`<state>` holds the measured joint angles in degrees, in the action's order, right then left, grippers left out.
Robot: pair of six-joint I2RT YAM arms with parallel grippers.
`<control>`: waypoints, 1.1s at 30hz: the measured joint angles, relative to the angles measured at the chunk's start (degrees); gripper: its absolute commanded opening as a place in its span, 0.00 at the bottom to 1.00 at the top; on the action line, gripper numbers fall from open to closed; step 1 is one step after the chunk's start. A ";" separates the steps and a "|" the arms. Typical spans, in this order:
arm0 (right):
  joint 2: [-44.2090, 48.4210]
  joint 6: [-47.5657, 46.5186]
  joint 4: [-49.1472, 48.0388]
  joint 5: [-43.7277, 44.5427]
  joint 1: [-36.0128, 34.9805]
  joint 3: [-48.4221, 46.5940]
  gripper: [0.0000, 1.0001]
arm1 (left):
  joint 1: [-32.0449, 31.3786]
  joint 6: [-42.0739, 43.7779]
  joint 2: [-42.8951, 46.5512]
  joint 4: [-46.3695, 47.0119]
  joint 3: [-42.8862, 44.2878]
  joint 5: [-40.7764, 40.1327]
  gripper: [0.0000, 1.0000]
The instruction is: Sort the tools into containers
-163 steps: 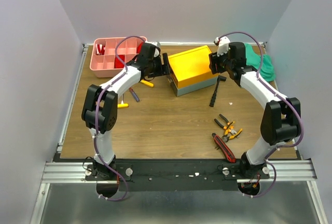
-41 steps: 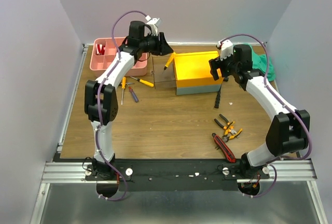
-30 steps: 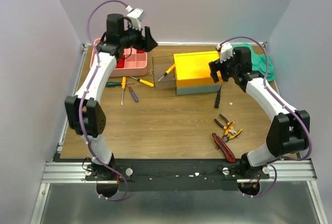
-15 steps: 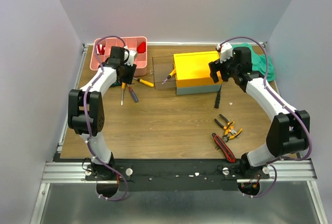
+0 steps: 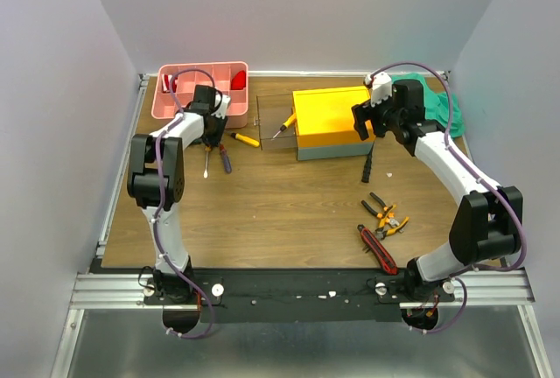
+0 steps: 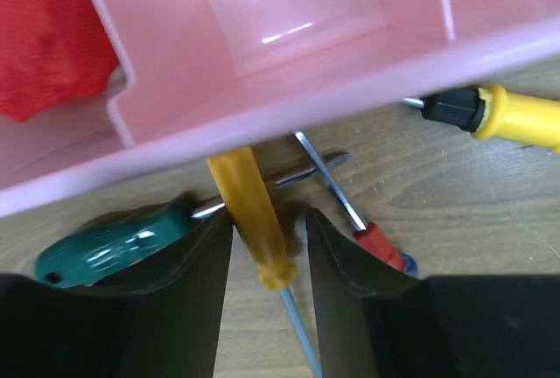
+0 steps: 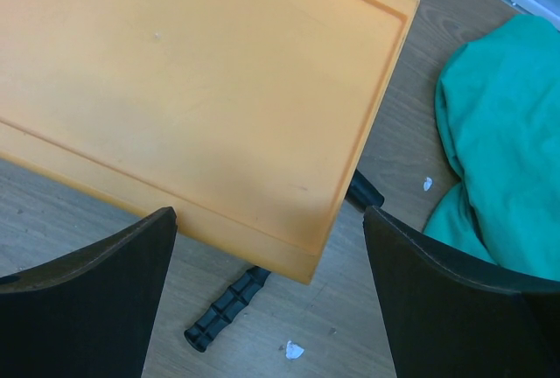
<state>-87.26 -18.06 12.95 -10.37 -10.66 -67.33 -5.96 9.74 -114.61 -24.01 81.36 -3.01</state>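
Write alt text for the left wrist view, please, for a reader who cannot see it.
The left gripper straddles a yellow-handled screwdriver lying on the wooden table beside a pink tray. A green-handled tool and a red-handled screwdriver lie either side of it.

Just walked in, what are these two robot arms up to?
They are sorting tools into containers. The left gripper is down at the table beside the pink tray, its jaws either side of a yellow-handled screwdriver but not clamped. The right gripper hangs open over the toolbox's yellow lid. A hammer, pliers and a cutter lie loose on the table.
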 measured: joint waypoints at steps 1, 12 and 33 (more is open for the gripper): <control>0.02 0.00 0.00 -0.02 0.00 0.00 0.95 | 0.00 0.00 -0.59 0.04 0.09 -0.09 0.43; 0.00 0.00 -0.02 0.00 0.00 0.00 0.95 | 0.35 -0.11 2.56 -2.38 -1.09 3.41 0.00; 0.13 -0.02 -0.07 -0.24 0.00 0.22 0.95 | -8.87 -26.43 7.50 22.40 10.45 48.09 0.00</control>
<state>-87.13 -18.09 12.88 -10.61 -10.66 -67.11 -14.83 -16.69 -107.11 -1.61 91.81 45.08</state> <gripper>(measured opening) 0.952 0.049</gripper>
